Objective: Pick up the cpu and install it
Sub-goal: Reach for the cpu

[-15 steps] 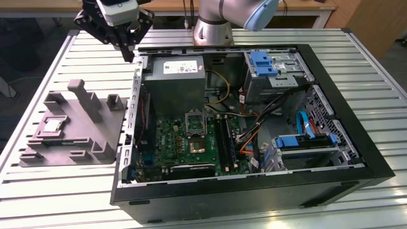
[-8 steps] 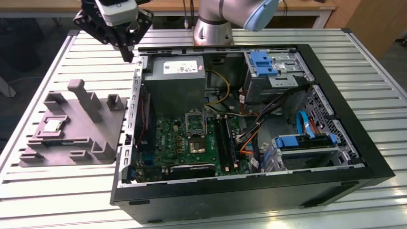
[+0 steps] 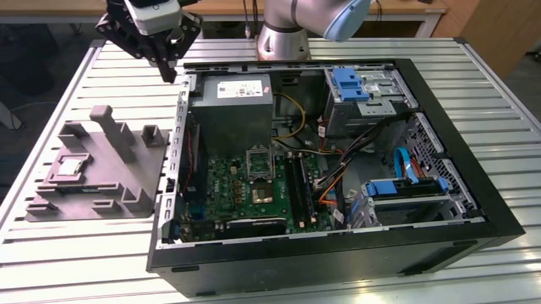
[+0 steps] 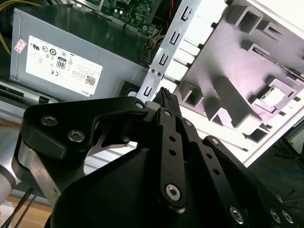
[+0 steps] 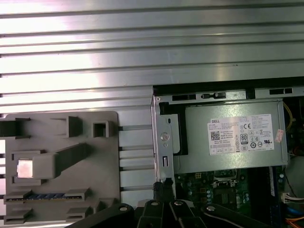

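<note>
the pincer (image 3: 171, 75) hangs closed, its tips pressed together with nothing between them, over the corner of the open computer case (image 3: 296, 244), close to the grey power supply (image 3: 230, 114). the cpu (image 3: 70, 166) lies well apart from the pincer, lower down and toward the exterior view's left, flat in a recess of the grey tray (image 3: 127, 183) on the slatted surface (image 3: 85, 253). the green motherboard (image 3: 224, 177) sits inside the case, on the pincer's other side from the tray.

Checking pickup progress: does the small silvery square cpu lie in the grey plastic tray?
Yes, the cpu lies in a recess of the tray, apart from the gripper.
</note>
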Tool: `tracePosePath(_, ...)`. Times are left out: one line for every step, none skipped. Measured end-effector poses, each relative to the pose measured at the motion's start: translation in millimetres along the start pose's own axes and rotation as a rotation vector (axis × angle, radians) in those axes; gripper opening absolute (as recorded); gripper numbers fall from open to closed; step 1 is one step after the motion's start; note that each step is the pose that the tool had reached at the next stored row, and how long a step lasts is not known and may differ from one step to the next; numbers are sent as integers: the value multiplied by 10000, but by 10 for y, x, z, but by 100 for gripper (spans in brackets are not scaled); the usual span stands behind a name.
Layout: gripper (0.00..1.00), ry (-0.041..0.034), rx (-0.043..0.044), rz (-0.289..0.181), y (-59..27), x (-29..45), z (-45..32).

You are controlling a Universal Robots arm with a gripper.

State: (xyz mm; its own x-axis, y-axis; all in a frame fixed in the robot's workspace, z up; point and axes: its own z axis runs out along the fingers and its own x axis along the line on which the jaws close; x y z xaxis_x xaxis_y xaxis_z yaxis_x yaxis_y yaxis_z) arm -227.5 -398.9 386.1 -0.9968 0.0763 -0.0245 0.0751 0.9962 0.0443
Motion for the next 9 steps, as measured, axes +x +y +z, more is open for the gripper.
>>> tracePosePath(11,0,0,0,0,3,0)
tracePosePath(11,0,0,0,-1,7,0)
tracePosePath(11,0,1,0,-1,13,0)
tracePosePath(11,0,1,0,-2,18,-1)
tracePosePath(11,0,0,0,-2,22,0)
tracePosePath(11,0,0,0,-2,26,0)
tracePosePath(11,0,1,0,-3,34,-1)
tracePosePath(11,0,0,0,-3,42,-1)
tracePosePath(11,0,0,0,-4,50,-1)
